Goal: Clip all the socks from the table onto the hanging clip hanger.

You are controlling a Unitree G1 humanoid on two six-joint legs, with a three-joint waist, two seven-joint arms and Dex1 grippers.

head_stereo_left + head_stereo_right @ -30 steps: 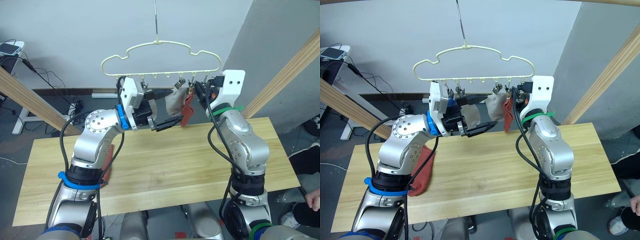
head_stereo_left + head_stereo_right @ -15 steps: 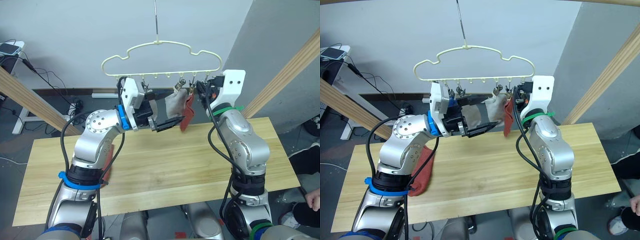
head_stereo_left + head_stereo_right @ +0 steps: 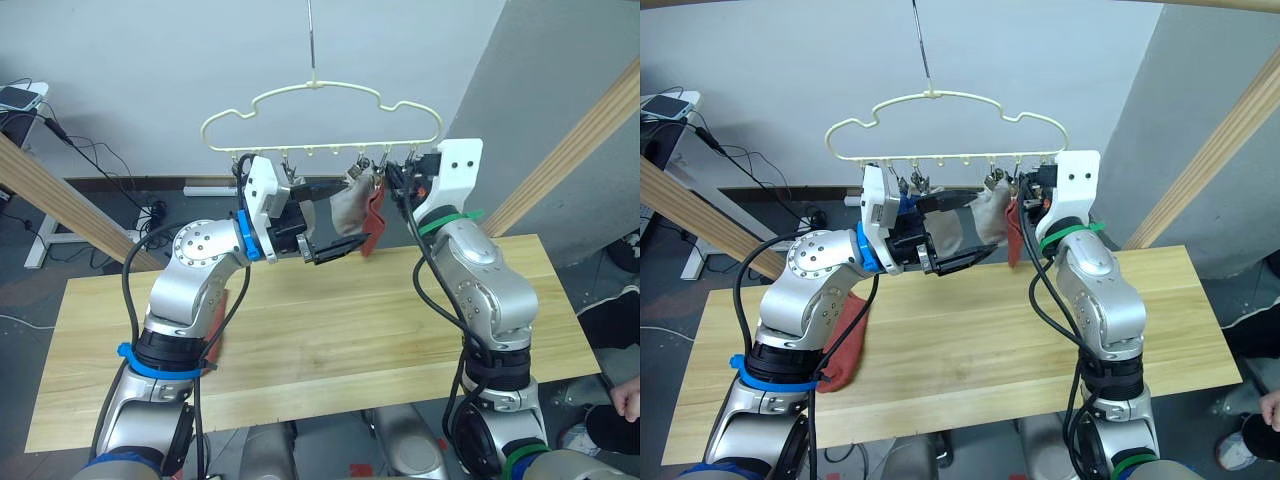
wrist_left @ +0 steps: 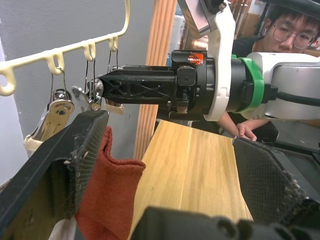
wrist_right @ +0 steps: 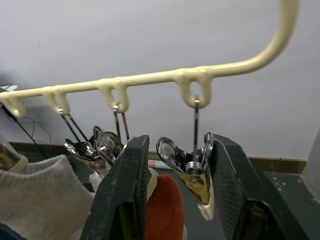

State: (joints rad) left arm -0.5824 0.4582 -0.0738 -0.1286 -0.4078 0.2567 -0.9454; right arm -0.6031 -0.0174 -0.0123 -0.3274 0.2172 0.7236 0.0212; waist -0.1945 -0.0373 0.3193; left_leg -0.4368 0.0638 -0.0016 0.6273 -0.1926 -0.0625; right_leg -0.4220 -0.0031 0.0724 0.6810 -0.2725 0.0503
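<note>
The pale-yellow clip hanger [image 3: 320,110] hangs above the table [image 3: 330,340]. A light grey sock [image 3: 347,205] and a rust-red sock [image 3: 372,215] hang from neighbouring clips near its right end. My left gripper [image 3: 352,212] is open, its fingers above and below the grey sock, holding nothing. My right gripper [image 5: 177,150] is open, with its fingers either side of the empty end clip [image 5: 192,172], whose tips are closed. Another rust-red sock [image 3: 843,345] lies on the table under my left arm, partly hidden.
Slanted pale wooden poles [image 3: 575,150] stand to the left and right of the table. A person [image 4: 295,30] is beyond the table's right end, with a hand [image 3: 627,400] by its front corner. Cables and a small desk [image 3: 25,100] are at the far left.
My right gripper has shifted slightly left along the hanger's clips. The hanger has swayed a little. My left gripper stays open at the grey sock.
</note>
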